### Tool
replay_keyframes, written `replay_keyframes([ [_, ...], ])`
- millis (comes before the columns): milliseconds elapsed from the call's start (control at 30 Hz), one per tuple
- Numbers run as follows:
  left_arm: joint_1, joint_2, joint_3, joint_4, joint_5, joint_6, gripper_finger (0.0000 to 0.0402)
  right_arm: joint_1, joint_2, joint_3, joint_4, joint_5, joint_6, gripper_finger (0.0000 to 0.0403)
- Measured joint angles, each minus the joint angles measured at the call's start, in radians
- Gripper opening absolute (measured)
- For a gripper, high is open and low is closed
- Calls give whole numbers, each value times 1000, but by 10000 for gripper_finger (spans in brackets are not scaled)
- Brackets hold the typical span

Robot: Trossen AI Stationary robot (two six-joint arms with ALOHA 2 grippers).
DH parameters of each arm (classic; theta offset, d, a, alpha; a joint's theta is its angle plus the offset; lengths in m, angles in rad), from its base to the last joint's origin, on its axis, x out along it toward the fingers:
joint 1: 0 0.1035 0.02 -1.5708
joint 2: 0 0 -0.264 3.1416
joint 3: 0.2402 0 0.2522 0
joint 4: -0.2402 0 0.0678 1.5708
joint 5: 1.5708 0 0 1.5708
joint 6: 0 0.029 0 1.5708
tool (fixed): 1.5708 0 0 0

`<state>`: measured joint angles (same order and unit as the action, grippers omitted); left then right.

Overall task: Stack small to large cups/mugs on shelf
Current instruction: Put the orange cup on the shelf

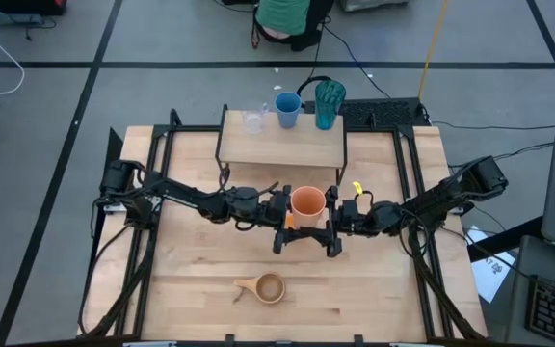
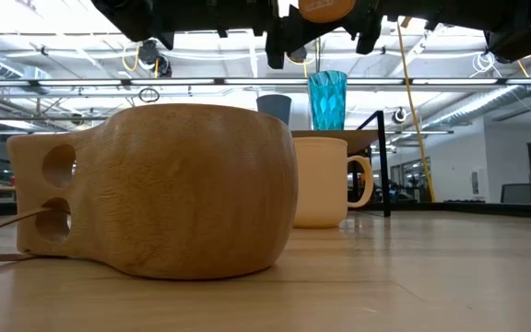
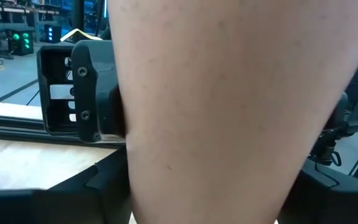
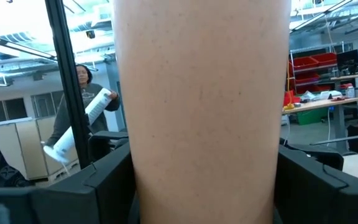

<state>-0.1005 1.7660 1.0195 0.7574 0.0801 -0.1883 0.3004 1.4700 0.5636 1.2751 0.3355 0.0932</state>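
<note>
Counter: light wood; wooden cup lies near the front.
Shelf: blue cup, teal tumbler, clear glass along its back edge.
Orange tumbler: held aloft, pinched between both claws.
Room: grey floor, person seen beyond.

My right wrist cam is mostly orange-brown tumbler, dark fingers either side, a person behind.

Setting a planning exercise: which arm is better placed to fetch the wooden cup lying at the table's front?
Left, probably: the left gripper and right gripper both flank the raised orange-brown tumbler, but the wooden cup lies slightly toward the left arm's side.
</note>
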Motion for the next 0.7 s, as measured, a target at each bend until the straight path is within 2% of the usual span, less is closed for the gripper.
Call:
replay_keyframes([
  [133,0,0,0,0,-1,5,320,0,0,0,-4,0,-1,290],
  [200,0,0,0,1,-1,5,325,0,0,0,-3,0,-1,291],
  [400,0,-1,0,6,-2,13,279,0,0,0,-1,2,1,291],
  [700,-7,-1,0,5,-7,22,279,-6,-1,1,-31,13,-27,301],
])
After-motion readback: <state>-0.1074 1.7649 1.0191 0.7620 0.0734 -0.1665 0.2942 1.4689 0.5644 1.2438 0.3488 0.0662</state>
